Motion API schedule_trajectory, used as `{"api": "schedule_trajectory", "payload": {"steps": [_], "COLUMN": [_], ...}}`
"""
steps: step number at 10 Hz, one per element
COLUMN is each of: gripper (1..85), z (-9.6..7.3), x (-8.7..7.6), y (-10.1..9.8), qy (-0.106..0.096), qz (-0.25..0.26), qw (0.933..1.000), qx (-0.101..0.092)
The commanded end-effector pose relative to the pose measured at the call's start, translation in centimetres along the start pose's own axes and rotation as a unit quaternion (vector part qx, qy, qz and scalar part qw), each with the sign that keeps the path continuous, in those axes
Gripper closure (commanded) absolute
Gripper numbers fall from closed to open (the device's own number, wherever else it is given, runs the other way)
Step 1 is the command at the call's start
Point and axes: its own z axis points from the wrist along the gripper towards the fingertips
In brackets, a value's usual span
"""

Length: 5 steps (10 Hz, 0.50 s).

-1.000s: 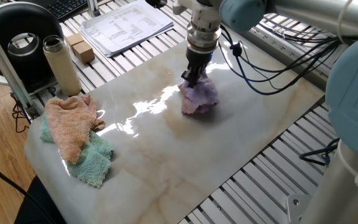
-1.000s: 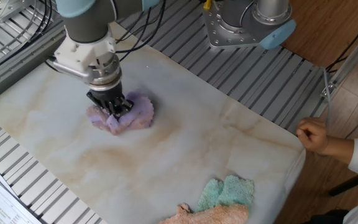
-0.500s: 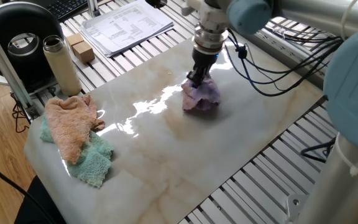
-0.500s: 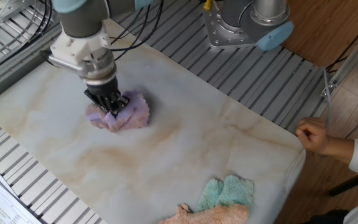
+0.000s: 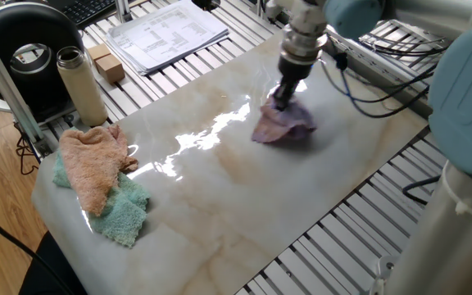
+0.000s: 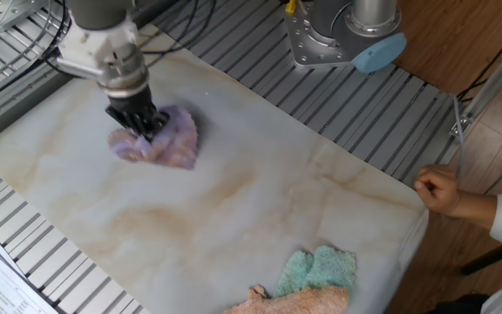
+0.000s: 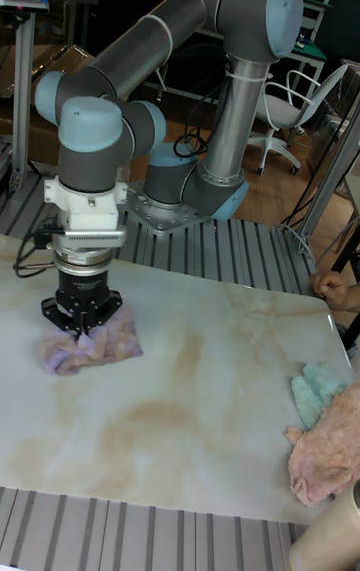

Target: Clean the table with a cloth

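The hand (image 6: 136,123) is clamped on the lavender cloth (image 6: 159,142), pressing it to the table (image 6: 260,209) near one end — most unwiped marble stretches toward the peach and teal cloths (image 6: 312,283).

Mid table (image 5: 244,205) free; peach cloth (image 5: 93,164) edge.

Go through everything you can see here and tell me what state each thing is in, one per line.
gripper: shut on the purple cloth, pressing it down
purple cloth: crumpled, flat against the table
table: glossy, faint tan streaks
peach cloth: bunched, lying on the teal cloth
teal cloth: crumpled, partly covered
flask: upright, open
person's hand: resting at the table's edge
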Motion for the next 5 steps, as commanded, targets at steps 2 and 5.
{"api": "schedule_trajectory", "payload": {"steps": [2,5], "gripper": [84.3,84.3], "z": [-2.1,-2.3], "x": [2.7,2.3], "y": [-1.8,-0.6], "qy": [0.013,0.013], "qz": [-0.019,0.027], "qw": [0.9997,0.9995], "qx": [0.008,-0.011]}}
